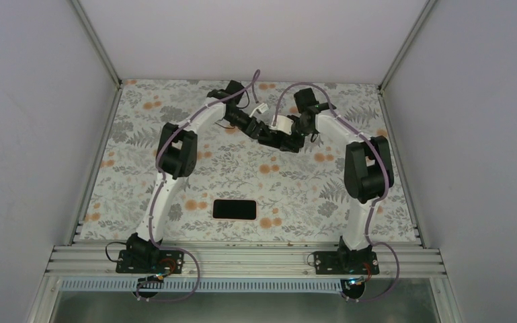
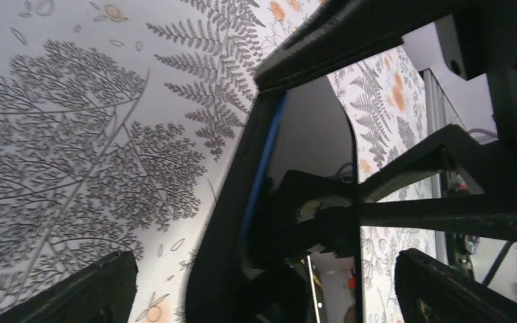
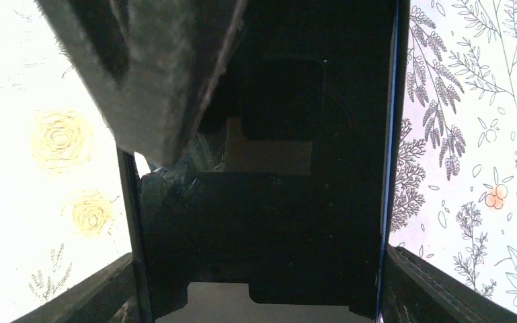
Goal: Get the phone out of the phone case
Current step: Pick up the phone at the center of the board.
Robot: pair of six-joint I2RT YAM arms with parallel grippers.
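The phone [image 1: 277, 139], a glossy black slab with a blue edge, hangs above the table's far middle between both grippers. My right gripper [image 1: 294, 140] is shut on its long edges; in the right wrist view the phone [image 3: 262, 222] fills the gap between the fingers of that gripper [image 3: 259, 289]. My left gripper [image 1: 261, 132] is open around the other end; the left wrist view shows the phone [image 2: 302, 134] tilted, with gaps on both sides inside that gripper [image 2: 265, 289]. The salmon-pink phone case [image 1: 234, 209] lies flat near the front, its face dark.
A floral cloth [image 1: 175, 134] covers the table. White walls and aluminium posts [image 1: 97, 47] stand on three sides, and an aluminium rail [image 1: 242, 259] runs along the near edge. One grey padded finger [image 3: 148, 74] of the left gripper crosses the phone's corner.
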